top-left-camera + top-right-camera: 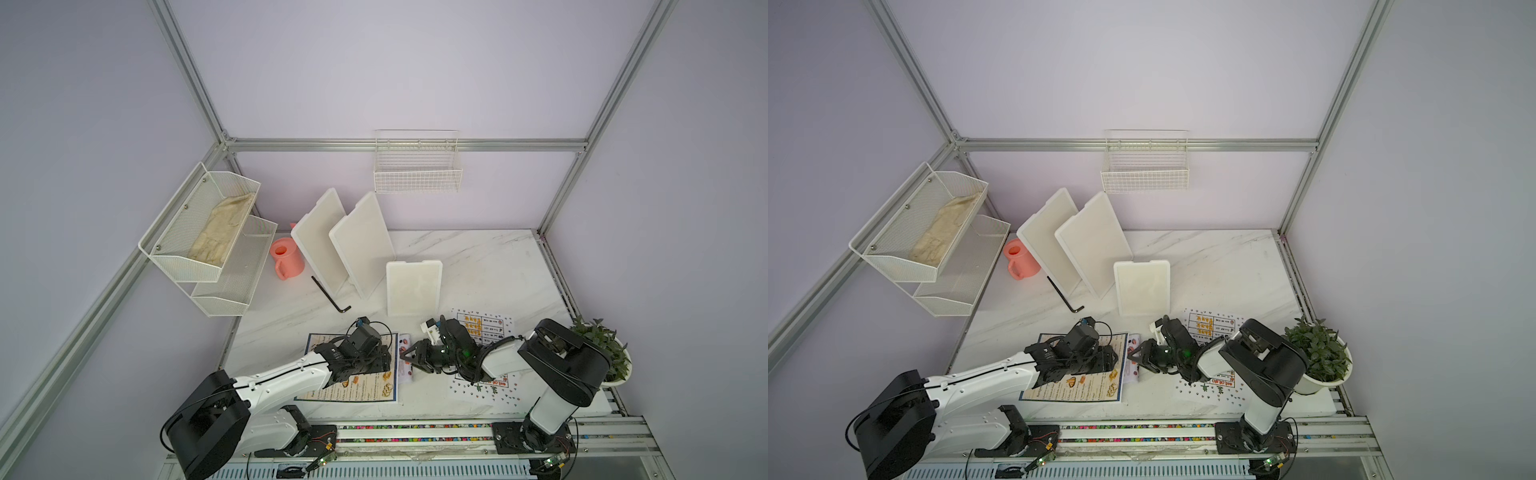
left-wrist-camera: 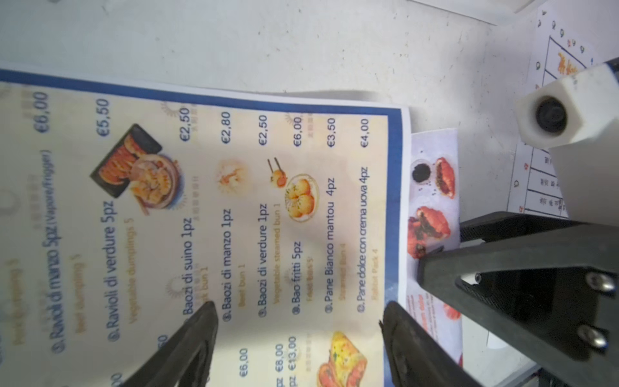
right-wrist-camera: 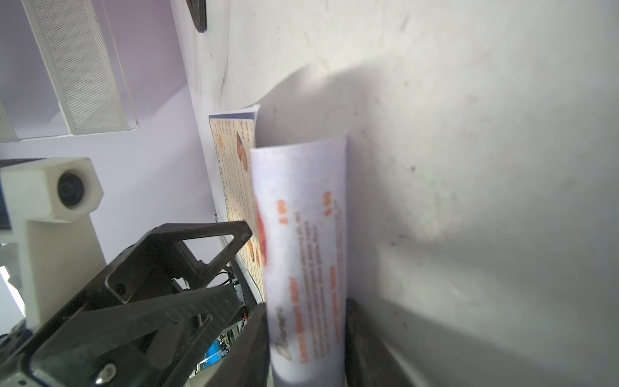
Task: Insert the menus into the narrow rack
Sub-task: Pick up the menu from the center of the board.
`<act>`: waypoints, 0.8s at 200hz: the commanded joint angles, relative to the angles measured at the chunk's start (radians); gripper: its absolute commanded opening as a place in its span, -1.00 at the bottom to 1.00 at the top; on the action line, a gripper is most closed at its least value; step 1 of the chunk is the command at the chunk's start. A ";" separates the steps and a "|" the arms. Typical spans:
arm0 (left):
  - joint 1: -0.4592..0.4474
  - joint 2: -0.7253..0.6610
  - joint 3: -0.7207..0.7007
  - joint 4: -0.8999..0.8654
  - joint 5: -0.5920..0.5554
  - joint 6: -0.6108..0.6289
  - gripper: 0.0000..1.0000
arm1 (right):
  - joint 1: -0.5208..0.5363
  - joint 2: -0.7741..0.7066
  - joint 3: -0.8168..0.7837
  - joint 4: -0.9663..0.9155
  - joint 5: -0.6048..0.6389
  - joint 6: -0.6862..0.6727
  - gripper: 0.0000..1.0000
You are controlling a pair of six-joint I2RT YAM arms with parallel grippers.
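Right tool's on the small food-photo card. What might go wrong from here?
1. The food-photo card is bowed into a curl between the right tool's fingers. It may crease or spring out.
2. Its edge seems to touch or tuck under the blue-bordered menu. Lifting could drag that sheet. The left tool stands open over the menu and is not gripping it.

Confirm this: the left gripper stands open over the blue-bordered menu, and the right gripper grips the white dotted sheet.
Wrong on one point. The right gripper grips the small food-photo card, bowed between its jaws, as the right wrist view shows; the white dotted sheet lies under that arm. The left gripper does stand open over the blue-bordered menu.
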 commanded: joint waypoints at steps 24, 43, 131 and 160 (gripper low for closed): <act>-0.011 -0.064 0.057 -0.053 0.029 0.032 0.63 | -0.026 -0.082 -0.054 -0.099 0.065 0.054 -0.27; -0.009 -0.077 0.064 -0.054 0.031 0.036 0.62 | -0.045 -0.118 -0.067 -0.100 0.054 0.061 -0.28; -0.013 -0.029 0.107 -0.035 0.045 0.044 0.76 | -0.178 -0.300 -0.150 -0.162 0.022 0.059 -0.29; 0.000 -0.036 0.119 0.002 0.046 -0.013 1.00 | -0.201 -0.388 -0.141 -0.254 0.020 0.008 -0.29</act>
